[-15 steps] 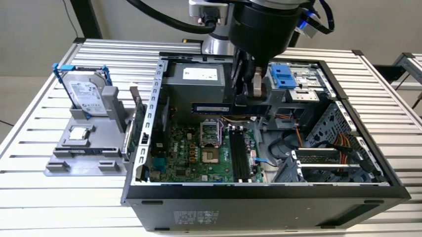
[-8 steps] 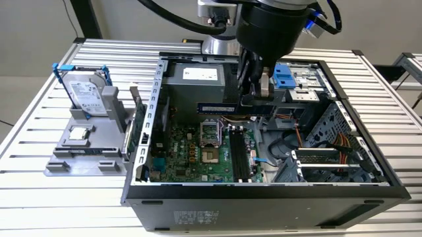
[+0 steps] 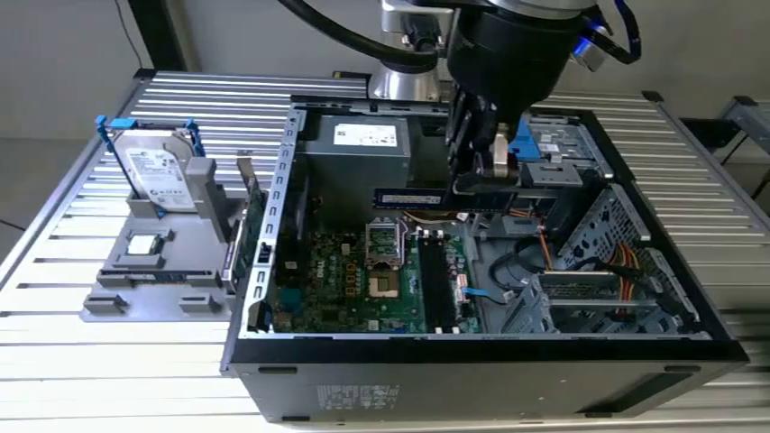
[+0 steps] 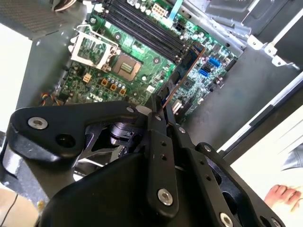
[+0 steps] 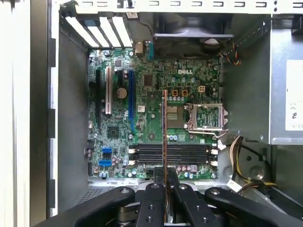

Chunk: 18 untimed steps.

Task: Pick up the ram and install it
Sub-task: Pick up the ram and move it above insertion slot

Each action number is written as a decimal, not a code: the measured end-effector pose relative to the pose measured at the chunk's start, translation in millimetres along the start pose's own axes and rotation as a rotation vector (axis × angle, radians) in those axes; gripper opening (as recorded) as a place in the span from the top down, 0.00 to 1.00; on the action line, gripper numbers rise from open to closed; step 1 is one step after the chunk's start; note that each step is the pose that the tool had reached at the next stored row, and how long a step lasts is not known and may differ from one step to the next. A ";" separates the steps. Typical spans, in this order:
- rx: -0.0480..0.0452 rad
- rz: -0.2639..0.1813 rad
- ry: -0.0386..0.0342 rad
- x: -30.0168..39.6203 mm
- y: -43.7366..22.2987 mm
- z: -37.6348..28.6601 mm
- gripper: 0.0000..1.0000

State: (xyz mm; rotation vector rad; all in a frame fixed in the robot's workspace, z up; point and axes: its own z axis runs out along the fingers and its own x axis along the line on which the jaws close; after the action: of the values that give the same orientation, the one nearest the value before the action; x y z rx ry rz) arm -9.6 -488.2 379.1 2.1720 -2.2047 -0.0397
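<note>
At the exterior view's left, a hard drive [image 3: 157, 176] in a blue frame stands upright in a grey holder [image 3: 132, 289], with a small processor chip [image 3: 144, 244] lying just below it. In the middle sits the open computer case [image 3: 481, 361], its green motherboard [image 3: 349, 280] exposed. Over the board, the ram [image 3: 409, 197] hangs level in the air, apart from the black memory slots [image 3: 435, 284]. The gripper [image 3: 478, 180] is clamped on the ram's end toward the exterior view's right. In the first wrist view the ram [image 5: 164, 132] shows edge-on between the closed fingers [image 5: 154, 198].
</note>
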 end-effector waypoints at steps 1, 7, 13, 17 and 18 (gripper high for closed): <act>0.0000 0.000 0.0000 0.0 -1.3 -0.1 1.00; 0.0000 0.000 -0.0001 -0.2 -9.3 -0.4 1.00; 0.0000 0.000 0.0002 -1.1 -13.5 -0.8 1.00; 0.0000 0.000 0.0000 -3.9 -14.0 -0.8 1.00; 0.0000 0.000 -0.0001 -5.1 -14.0 -0.8 1.00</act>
State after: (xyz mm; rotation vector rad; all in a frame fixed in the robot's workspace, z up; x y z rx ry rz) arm 4.5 -483.3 379.1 2.1720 -2.2047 -0.0398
